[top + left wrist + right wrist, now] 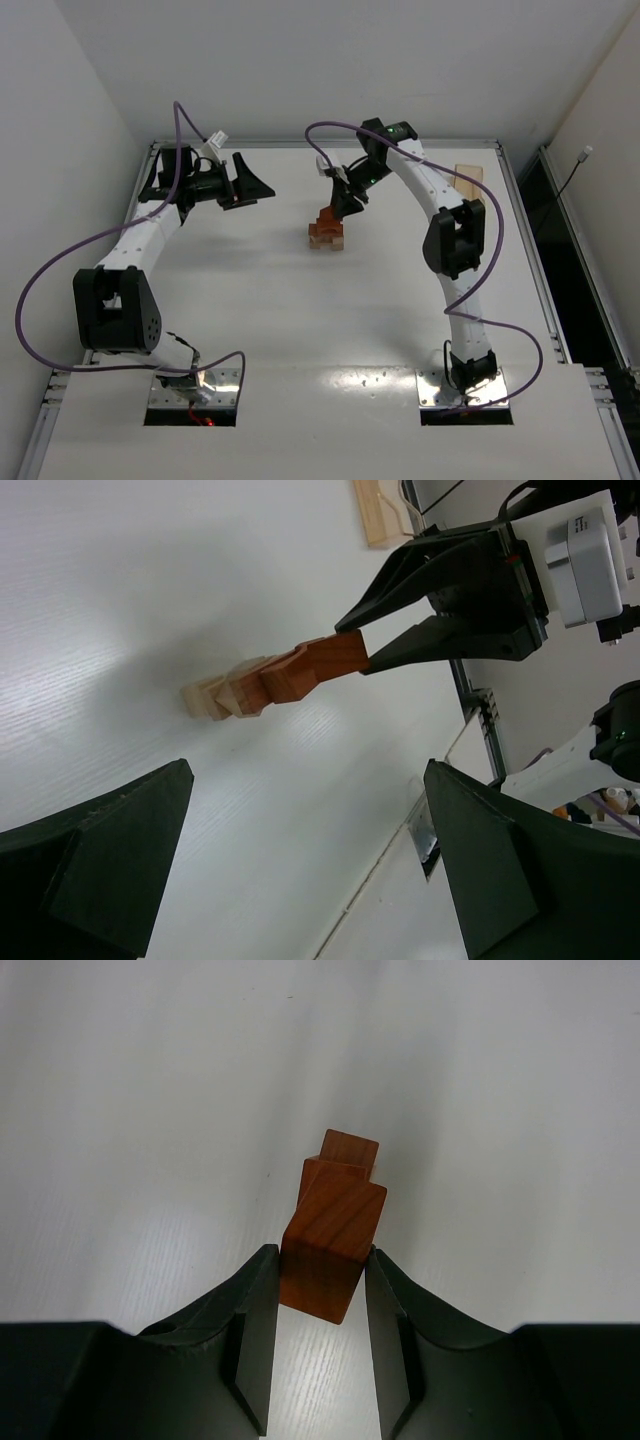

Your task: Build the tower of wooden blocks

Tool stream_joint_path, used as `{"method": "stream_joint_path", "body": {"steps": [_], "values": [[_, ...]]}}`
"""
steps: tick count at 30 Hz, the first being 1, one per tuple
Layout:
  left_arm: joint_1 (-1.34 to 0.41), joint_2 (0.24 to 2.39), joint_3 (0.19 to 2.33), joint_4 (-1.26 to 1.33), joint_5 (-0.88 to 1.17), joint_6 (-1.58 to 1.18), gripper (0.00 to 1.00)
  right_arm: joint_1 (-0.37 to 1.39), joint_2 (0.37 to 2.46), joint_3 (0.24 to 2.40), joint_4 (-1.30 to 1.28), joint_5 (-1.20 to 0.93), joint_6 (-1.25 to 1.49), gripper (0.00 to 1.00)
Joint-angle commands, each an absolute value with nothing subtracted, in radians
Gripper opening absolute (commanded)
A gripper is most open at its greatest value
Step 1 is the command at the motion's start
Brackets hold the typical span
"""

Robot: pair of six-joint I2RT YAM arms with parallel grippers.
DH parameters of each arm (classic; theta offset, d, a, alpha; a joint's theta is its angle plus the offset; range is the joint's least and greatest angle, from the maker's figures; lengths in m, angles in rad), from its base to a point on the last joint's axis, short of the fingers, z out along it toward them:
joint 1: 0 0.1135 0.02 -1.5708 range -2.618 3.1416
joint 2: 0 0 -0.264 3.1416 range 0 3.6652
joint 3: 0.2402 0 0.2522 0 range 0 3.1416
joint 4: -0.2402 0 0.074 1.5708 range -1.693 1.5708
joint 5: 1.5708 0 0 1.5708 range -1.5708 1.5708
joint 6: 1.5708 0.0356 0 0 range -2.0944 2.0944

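Reddish-brown over tan, the wood block tower [325,234] stood beneath the right gripper [343,208]. Left-wrist view: the left gripper [308,775] gaped empty. Right-wrist view: jaws clamped the top block [330,1240]; placement seemed underway, needing gentle release.

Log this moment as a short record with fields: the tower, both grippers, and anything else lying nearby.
tower: small wooden block stack, light tan pieces at the base, reddish-brown ones above
top piece: reddish-brown wooden block, apparently resting on the stack
right gripper: closed on the top piece, one finger on each side
left gripper: open, empty, off to the stack's left
elsewhere: flat light-tan wooden tray, far right, nothing visible on it
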State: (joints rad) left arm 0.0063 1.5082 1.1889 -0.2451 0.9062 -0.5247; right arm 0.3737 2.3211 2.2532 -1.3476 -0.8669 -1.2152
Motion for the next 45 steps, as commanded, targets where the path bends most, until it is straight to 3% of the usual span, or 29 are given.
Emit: {"method": "stream_joint_path", "body": {"steps": [1, 12, 45], "values": [[0.003, 1.513, 1.201, -0.222, 0.899, -0.523, 1.00, 0.371, 2.327, 2.289, -1.361, -0.917, -1.220, 0.04], [-0.006, 1.522, 1.201, -0.222, 0.899, -0.523, 1.00, 0.371, 2.345, 2.289, -1.361, -0.917, -1.220, 0.11], [-0.006, 1.531, 1.192, -0.222, 0.899, -0.523, 1.00, 0.390, 2.355, 2.289, -1.333, -0.908, -1.210, 0.17]]}}
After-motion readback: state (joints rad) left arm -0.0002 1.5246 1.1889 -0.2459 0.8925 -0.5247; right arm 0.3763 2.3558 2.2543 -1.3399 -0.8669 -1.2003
